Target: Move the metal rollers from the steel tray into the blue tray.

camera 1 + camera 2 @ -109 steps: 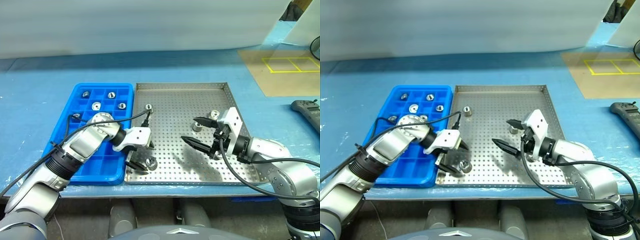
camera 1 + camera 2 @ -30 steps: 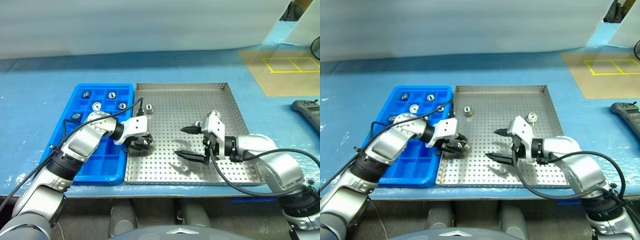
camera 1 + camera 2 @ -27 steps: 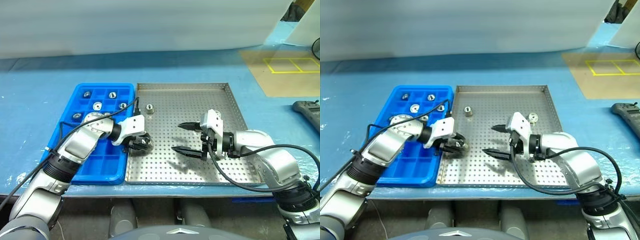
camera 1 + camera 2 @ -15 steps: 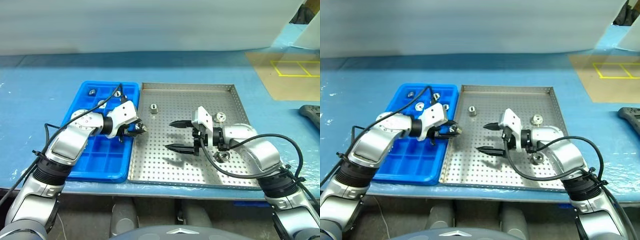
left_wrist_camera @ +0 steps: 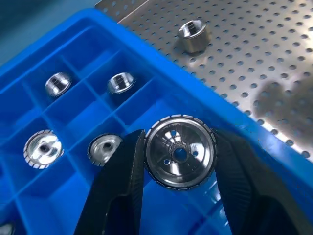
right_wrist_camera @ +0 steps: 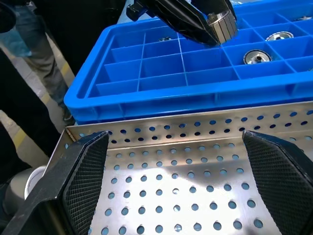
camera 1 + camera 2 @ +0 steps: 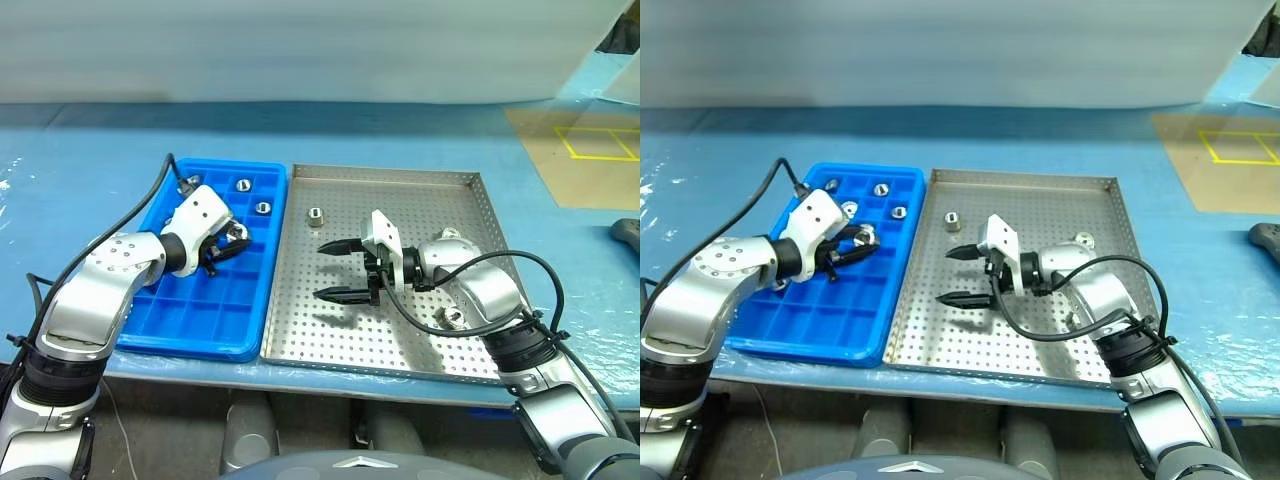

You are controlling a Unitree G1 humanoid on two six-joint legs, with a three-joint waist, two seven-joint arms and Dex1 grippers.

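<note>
My left gripper point(image 7: 230, 242) is shut on a metal roller point(image 5: 180, 152), a ribbed silver disc with a centre hole. It holds the roller above the compartments of the blue tray point(image 7: 172, 322), near the tray's far right part. Several rollers lie in the tray's far compartments, among them two point(image 7: 241, 184) point(image 7: 262, 208). The steel tray point(image 7: 400, 176) holds three loose rollers: one at far left point(image 7: 316, 215), one at far right point(image 7: 450, 236) and one near right point(image 7: 450, 318). My right gripper point(image 7: 321, 270) hangs open and empty over the steel tray's left half, pointing at the blue tray.
A black handheld device point(image 7: 630, 235) lies at the table's right edge. A brown mat with yellow tape squares point(image 7: 590, 150) sits at the far right. Blue sheeting covers the table. A person's legs point(image 6: 22, 29) show beyond the blue tray's side.
The left gripper has lifted the roller off the steel tray's left side and carried it left over the blue tray. The right gripper has drifted slightly left and stays open.
</note>
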